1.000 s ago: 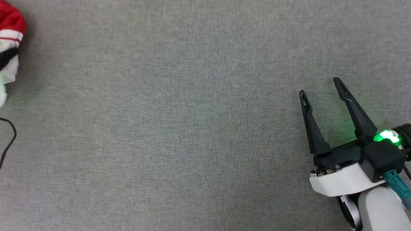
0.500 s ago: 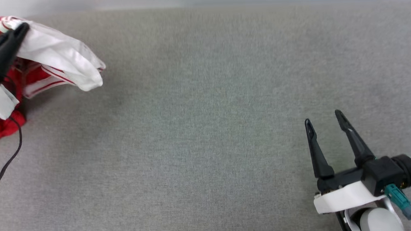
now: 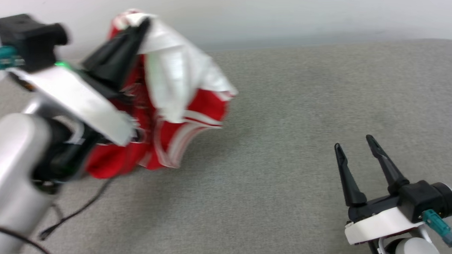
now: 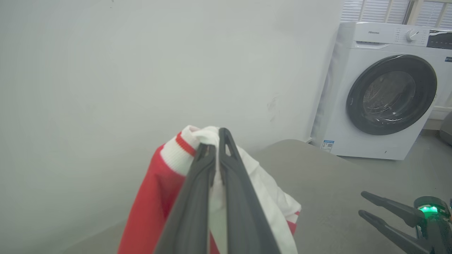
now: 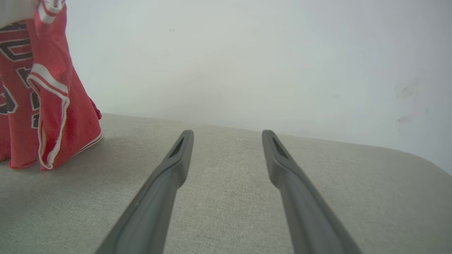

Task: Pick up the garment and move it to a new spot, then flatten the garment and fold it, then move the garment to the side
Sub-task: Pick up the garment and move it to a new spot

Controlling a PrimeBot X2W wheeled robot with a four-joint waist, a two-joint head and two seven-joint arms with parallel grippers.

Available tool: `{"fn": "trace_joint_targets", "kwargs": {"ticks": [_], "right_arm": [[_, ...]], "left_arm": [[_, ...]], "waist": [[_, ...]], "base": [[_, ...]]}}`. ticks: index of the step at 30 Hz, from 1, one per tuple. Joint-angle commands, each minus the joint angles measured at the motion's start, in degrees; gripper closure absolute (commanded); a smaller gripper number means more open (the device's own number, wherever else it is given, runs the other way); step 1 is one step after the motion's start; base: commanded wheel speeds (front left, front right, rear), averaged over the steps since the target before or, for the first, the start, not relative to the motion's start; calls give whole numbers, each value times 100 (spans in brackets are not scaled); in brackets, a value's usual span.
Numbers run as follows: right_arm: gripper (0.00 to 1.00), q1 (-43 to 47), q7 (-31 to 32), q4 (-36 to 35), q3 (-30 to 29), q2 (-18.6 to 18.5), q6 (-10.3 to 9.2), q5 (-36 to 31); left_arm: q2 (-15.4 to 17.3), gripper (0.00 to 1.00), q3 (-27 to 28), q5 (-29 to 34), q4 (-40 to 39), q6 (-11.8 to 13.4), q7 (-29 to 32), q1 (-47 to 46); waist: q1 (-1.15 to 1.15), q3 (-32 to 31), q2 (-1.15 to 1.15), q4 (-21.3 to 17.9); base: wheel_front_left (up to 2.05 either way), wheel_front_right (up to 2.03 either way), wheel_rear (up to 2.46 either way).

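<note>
While the left hand pinches shut on the garment, hung over the table's far-left corner, hem touching | right hand gapes empty | advice: lift clear, lay mid-table before releasing.

Grey woven fabric surface spans foreground, far edge rounded at corner. Plain pale wall directly behind, matte, evenly lit; few faint scuff marks low on it. At wall's end, beyond surface, white front-loading washing machine: dark round glass door, control knob on top panel, small sticker at lower front corner. Slatted blinds above machine. Light soft, diffuse; shadows on fabric weak.
</note>
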Motion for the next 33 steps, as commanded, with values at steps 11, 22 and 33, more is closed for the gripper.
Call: {"fn": "trace_joint_targets", "kwargs": {"ticks": [11, 22, 33], "right_arm": [[0, -240, -12, -130, -695, 1, -4, 246], [0, -408, -12, -174, -1254, 1, -4, 315], [0, -266, -12, -108, -1146, 1, -3, 115]], "left_arm": [[-1997, 100, -883, 779, 517, 514, -456, -342], [-3341, 0, -2381, 1176, 1975, 72, -534, 323], [-3293, 0, -2065, 1384, 2600, -188, -1344, 238]], "waist": [[1, 119, 0, -747], [1, 400, 0, -1080], [1, 153, 0, -648]], "base": [[0, 0, 0], [0, 0, 0], [0, 0, 0]]}}
